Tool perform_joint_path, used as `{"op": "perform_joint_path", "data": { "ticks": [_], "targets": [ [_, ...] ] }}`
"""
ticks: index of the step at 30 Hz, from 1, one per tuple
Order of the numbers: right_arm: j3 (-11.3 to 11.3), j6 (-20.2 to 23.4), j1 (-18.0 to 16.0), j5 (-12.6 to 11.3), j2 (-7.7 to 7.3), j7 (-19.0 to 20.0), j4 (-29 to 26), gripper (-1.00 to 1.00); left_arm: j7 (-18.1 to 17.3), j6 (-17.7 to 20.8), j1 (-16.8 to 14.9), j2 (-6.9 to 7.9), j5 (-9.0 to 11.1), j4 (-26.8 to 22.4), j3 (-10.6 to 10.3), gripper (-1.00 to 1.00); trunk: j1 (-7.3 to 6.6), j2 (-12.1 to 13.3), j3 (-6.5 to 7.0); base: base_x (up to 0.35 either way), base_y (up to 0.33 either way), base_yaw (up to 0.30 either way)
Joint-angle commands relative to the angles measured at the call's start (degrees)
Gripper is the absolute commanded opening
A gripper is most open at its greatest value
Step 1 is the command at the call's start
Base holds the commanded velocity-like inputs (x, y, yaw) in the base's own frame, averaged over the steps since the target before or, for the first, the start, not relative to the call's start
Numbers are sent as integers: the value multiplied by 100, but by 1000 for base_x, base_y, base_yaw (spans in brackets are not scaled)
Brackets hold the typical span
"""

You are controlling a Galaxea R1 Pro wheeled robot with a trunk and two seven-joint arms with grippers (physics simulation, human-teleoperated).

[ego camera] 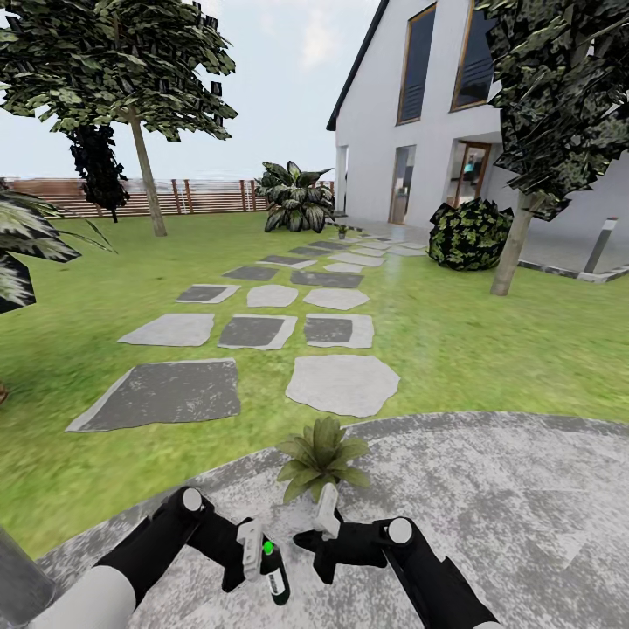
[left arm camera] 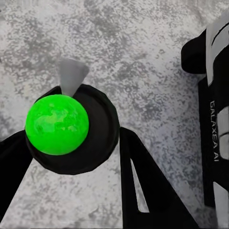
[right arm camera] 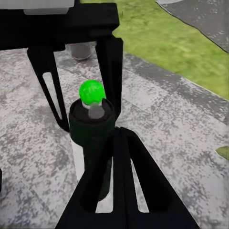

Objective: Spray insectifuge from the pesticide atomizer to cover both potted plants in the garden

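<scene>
Atomizer [ego camera: 274, 572] x1 in left gripper [ego camera: 259, 559], 1 potted plant [ego camera: 321, 456] just ahead.

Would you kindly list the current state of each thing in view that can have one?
pesticide atomizer: upright, off the ground, held over the grey patio, green knob on top.
left hand: shut on the atomizer.
right hand: empty; whether open or shut cannot be told.
potted plant: standing at the patio's edge, just ahead of both hands, untouched.
house door: too distant to say whether open or shut.

White house [ego camera: 489, 131], wood fence [ego camera: 175, 196], lawn [ego camera: 489, 341], stepping stones [ego camera: 253, 332].
</scene>
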Motion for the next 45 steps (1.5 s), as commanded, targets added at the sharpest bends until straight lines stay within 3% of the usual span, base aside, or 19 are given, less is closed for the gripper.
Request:
{"op": "perform_joint_path", "data": {
  "ticks": [1,8,9,15,17,19,22,24,28,30,32,35,36,37,39,40,41,43,45],
  "targets": [
    [-7,-35,-2,57,-2,12,-4,-100,-10,-4,5,82,-7,-9,-12,-100,-1,-3,-6,0,0,0],
    [-16,-37,-2,57,-29,12,2,-100,-10,-18,45,619,-4,-7,9,-100,-1,-3,-6,0,0,0],
    [-16,-38,-2,60,-31,10,4,100,-10,-18,47,672,-4,-7,10,-100,-1,-3,-6,0,0,0],
    [-51,-42,-2,59,-140,-31,30,100,98,11,45,954,-4,1,43,-100,-1,-3,-6,0,0,0],
    [-61,-45,-2,62,-167,-86,43,100,204,32,43,1044,3,2,119,-100,-1,-3,-6,0,0,0],
    [-65,-47,-2,64,-322,-368,53,100,428,60,46,1119,12,13,371,-100,-1,-3,-6,0,0,0],
    [-62,-54,3,48,-597,-998,91,100,724,86,48,1140,17,79,870,-100,-1,-3,-6,0,0,0],
    [-63,-66,10,27,-797,-1605,375,100,960,99,49,1130,22,160,1374,-100,-1,-3,-6,0,0,0],
    [-170,-85,14,-77,-928,-2520,1186,100,1170,127,49,1123,26,243,2111,-100,-1,-3,-6,0,0,0],
    [-487,-167,15,-211,-956,-3371,1881,100,1219,186,46,1117,27,368,2544,-100,-1,-3,-6,0,0,0],
    [-735,-605,15,-267,-970,-4183,2605,100,1234,539,42,1113,21,441,2736,-100,-1,-3,-6,0,0,0],
    [-857,-1300,15,-324,-975,-5073,3425,100,1255,1301,41,1107,12,469,2770,-100,-1,-3,-6,0,0,0],
    [-874,-1409,15,-399,-974,-5352,3592,100,1265,1461,41,1105,9,472,2779,-100,-1,-3,-6,0,0,0],
    [-916,-1504,15,-611,-966,-5742,3789,100,1273,1628,41,1100,8,474,2788,-100,-1,-3,-6,0,0,0],
    [-988,-1563,15,-1028,-965,-6106,4001,100,1277,1747,41,1096,7,475,2794,-100,-1,-3,-6,0,0,0],
    [-1013,-1574,15,-1264,-969,-6204,4087,100,1279,1781,41,1096,7,476,2791,-100,-1,-3,-6,0,0,0],
    [-1040,-1587,15,-1764,-983,-6293,4200,100,1281,1883,41,1095,9,476,2779,-100,-1,-3,-6,0,0,0],
    [-1041,-1595,15,-2150,-988,-6309,4246,100,1278,2100,39,1099,5,465,2765,-100,-1,-3,-6,0,0,0],
    [-1038,-1599,15,-2295,-986,-6307,4262,100,1274,2261,35,1101,3,442,2760,-100,-1,-3,-6,0,0,0]
  ]
}}
